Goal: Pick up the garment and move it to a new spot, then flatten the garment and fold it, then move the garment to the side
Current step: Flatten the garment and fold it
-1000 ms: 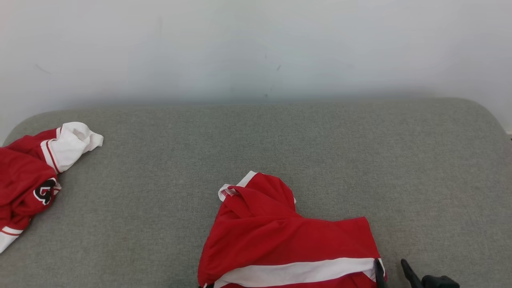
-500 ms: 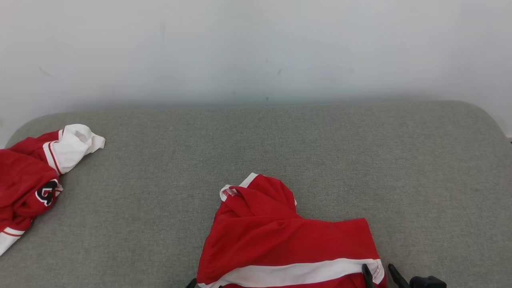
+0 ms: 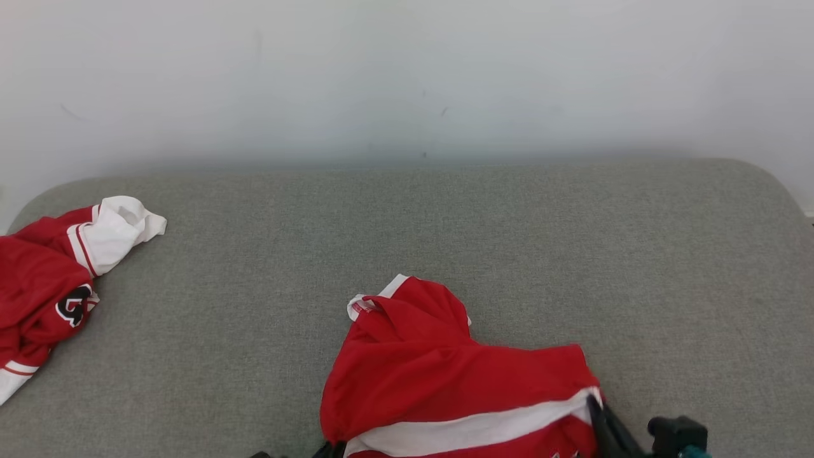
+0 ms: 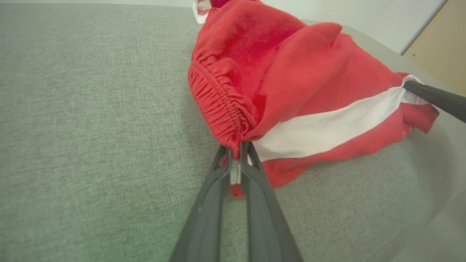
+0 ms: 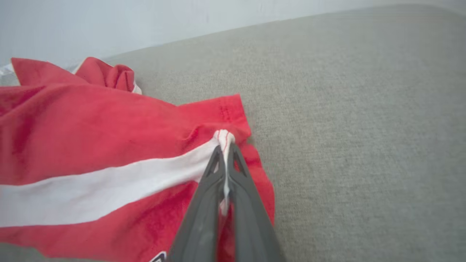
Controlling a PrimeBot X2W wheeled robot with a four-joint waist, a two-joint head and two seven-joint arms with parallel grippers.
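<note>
The red garment (image 3: 445, 375), crossed by a white stripe, is seen crumpled on the grey cushion (image 3: 509, 222), near the middle of its front edge. Its gathered elastic edge is pinched by the left gripper (image 4: 235, 150), whose fingers are closed tight on the cloth, and the end of the white stripe at the opposite side is clamped likewise by the right gripper (image 5: 226, 148). A second red and white garment (image 3: 44, 280) is seen well apart, at the cushion's far left.
</note>
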